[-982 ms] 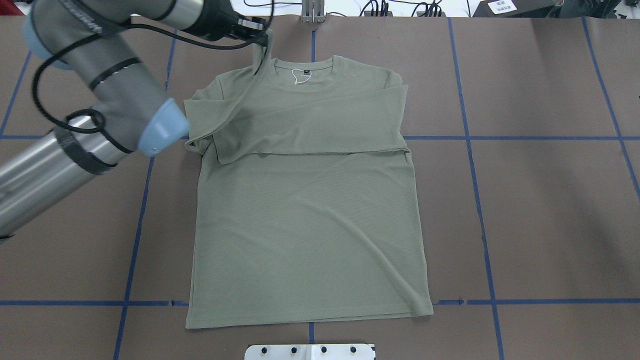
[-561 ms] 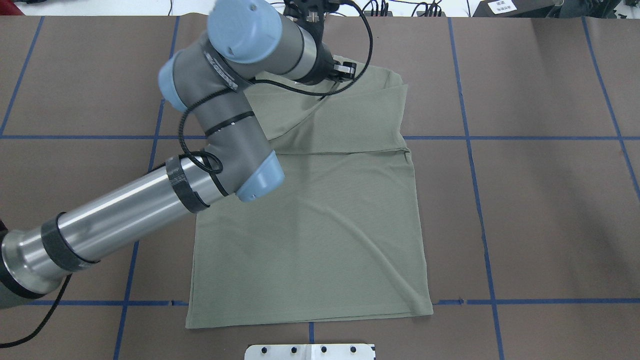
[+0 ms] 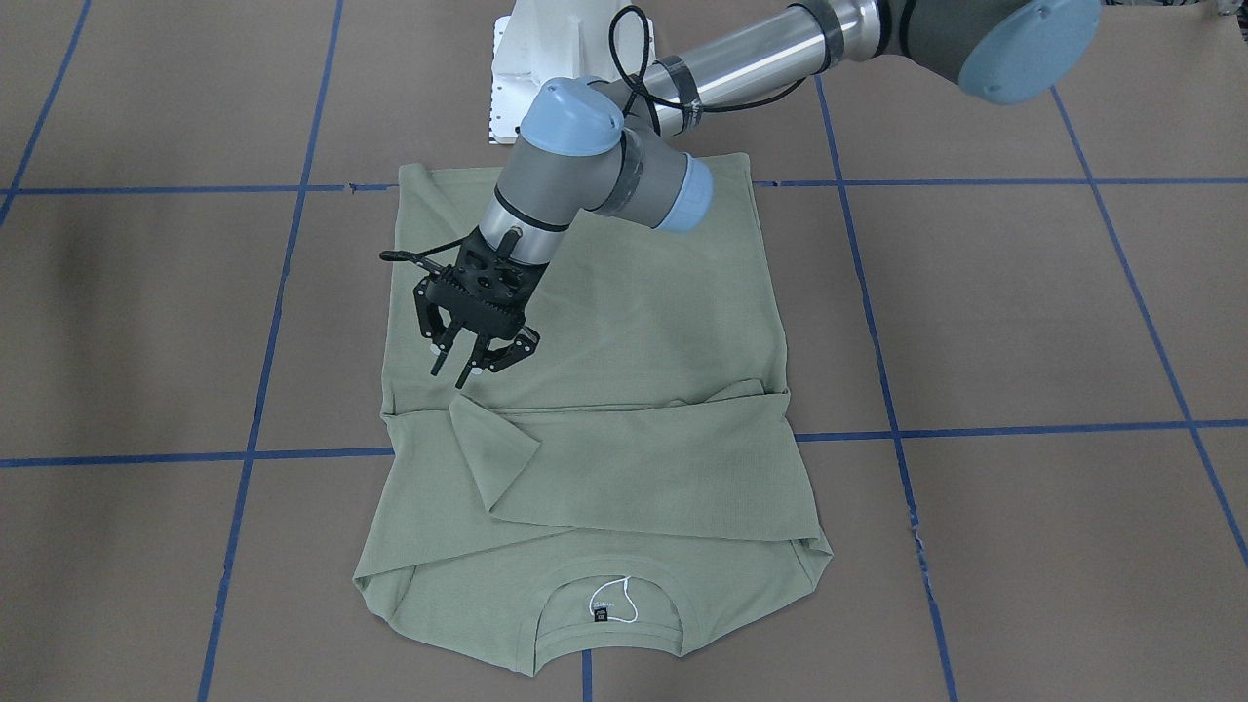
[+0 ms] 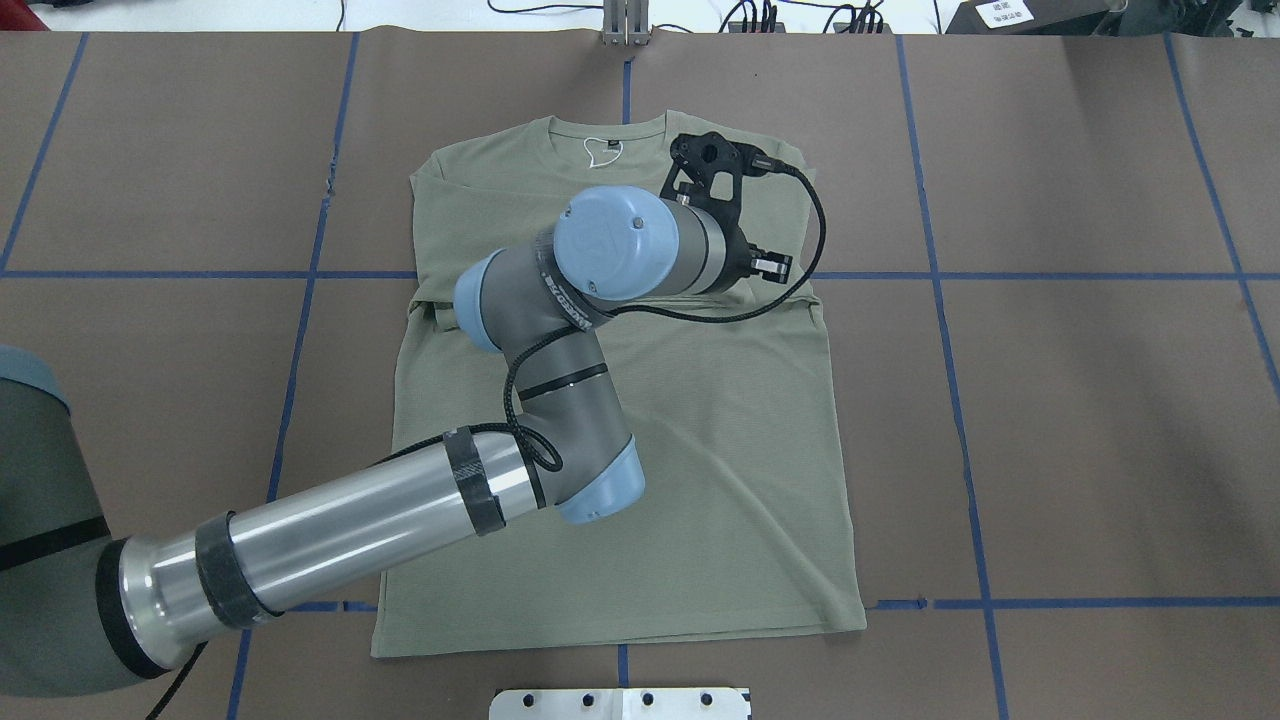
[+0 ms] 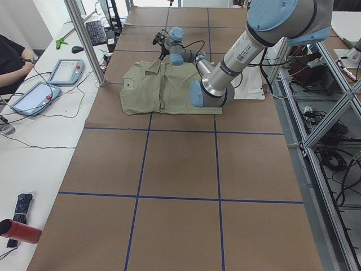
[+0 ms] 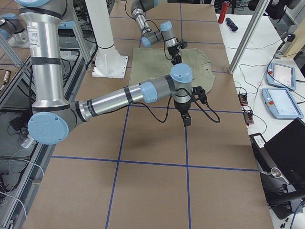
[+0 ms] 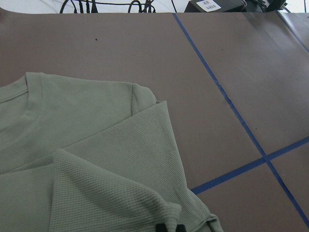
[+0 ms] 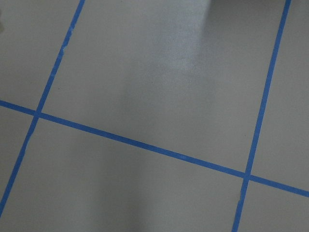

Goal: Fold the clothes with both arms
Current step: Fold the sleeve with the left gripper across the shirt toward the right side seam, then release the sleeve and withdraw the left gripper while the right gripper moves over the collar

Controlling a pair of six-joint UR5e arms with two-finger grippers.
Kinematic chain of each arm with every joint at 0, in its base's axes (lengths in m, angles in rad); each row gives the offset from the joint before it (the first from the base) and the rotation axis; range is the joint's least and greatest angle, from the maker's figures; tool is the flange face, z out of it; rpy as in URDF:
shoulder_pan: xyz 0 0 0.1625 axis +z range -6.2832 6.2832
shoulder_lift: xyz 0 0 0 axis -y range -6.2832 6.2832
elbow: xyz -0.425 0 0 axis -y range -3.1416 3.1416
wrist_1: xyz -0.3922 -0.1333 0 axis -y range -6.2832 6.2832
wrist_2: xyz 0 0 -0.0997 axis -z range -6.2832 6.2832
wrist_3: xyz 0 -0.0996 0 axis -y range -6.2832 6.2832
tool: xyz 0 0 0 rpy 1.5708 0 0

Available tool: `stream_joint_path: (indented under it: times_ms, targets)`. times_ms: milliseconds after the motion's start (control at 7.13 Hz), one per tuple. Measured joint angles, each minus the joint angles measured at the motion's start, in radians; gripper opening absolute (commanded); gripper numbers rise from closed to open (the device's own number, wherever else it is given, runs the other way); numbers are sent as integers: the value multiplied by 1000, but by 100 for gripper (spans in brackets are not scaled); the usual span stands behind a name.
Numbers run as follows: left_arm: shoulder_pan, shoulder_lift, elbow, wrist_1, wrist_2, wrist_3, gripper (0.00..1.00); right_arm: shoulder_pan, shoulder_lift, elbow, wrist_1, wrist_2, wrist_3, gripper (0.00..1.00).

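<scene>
The sage-green shirt lies flat on the brown table, neck and label at the far side. Both sleeves are folded across the chest. The cuff of the top sleeve lies near the shirt's right edge. My left gripper hovers just above that cuff with its fingers spread and nothing in them; it also shows in the overhead view. My right gripper shows clearly only in the exterior right view, hanging over bare table beyond the shirt. It is open.
The white pedestal base stands at the table's near edge by the shirt's hem. Blue tape lines grid the brown cover. A metal post stands past the neck. Tablets and a seated person are on the operators' side.
My left arm swung from the shirt's left shoulder across to its right side, carrying the sleeve. The sleeve now lies across the chest and the gripper has let go of it.
</scene>
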Motion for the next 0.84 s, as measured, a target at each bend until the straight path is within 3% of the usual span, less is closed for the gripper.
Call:
stream_joint_path:
  times_ms: [281, 561, 842]
  targets:
    - [27, -17, 6, 14, 28, 11, 100, -1, 6, 5, 2, -1, 8, 100]
    - [-40, -8, -56, 202, -110, 74, 100, -29, 25, 6, 58, -1, 29, 100]
    - [-130, 95, -211, 375, -211, 153, 100, -133, 117, -13, 111, -23, 203, 100]
